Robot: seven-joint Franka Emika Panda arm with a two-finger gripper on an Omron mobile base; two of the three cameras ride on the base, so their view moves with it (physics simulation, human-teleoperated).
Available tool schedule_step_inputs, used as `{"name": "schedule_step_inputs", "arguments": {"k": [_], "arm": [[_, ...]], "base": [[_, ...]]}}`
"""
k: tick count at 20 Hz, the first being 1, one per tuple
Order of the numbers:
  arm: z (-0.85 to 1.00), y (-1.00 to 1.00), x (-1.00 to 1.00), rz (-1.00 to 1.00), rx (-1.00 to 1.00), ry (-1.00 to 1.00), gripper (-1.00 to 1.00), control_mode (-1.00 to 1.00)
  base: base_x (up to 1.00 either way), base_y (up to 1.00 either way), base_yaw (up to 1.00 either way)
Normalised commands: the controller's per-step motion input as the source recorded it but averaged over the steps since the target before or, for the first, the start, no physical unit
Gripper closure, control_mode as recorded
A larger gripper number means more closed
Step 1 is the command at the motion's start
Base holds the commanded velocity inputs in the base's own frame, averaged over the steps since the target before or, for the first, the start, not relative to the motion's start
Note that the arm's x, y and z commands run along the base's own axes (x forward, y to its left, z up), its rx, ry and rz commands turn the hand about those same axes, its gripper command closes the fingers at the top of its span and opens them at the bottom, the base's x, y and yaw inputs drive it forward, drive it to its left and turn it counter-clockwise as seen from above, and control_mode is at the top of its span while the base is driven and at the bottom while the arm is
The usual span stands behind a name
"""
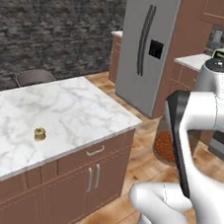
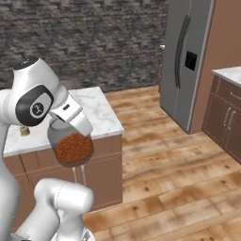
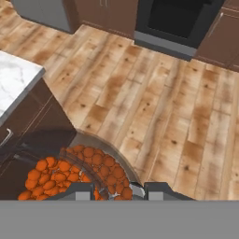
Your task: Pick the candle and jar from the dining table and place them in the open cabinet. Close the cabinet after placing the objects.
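- Wood flooring (image 3: 154, 107) lies beneath the gripper (image 3: 114, 192), clamped on the jar (image 2: 71, 146), just off the dining table (image 1: 84, 113).
- Candle (image 1: 40, 134) waits on that table.
- Carry the jar level and slowly toward the cabinet.

**Colours and patterns across the kitchen**

The dining table (image 1: 74, 112) at left of the left base view has a white top veined in grey marble, over a reddish-brown wooden base with silver handles. On it the candle (image 1: 40, 134) is tan-gold. The jar (image 2: 71, 146), left of centre in the right base view, is clear glass holding reddish-brown granules, which look bright orange at the lower left of the hand view. The refrigerator (image 1: 144, 43) at upper centre is plain silver-grey with dark handles and a black panel. The stone wall (image 1: 50, 22) at upper left is mottled dark grey. The floor (image 3: 154, 102) shows light brown planks with darker streaks.
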Motion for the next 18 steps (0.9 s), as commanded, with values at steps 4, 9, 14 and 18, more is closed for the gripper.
{"name": "schedule_step_inputs", "arguments": {"k": [4,9,14,18], "arm": [[0.00,0.00,0.00,0.00,0.00,0.00,1.00,1.00],[0.00,0.00,0.00,0.00,0.00,0.00,1.00,1.00],[0.00,0.00,0.00,0.00,0.00,0.00,1.00,1.00],[0.00,0.00,0.00,0.00,0.00,0.00,1.00,1.00]], "base": [[0.00,-0.21,-0.38],[0.00,-0.27,-0.38],[0.00,-0.19,-0.39],[0.01,-0.19,-0.40]]}}
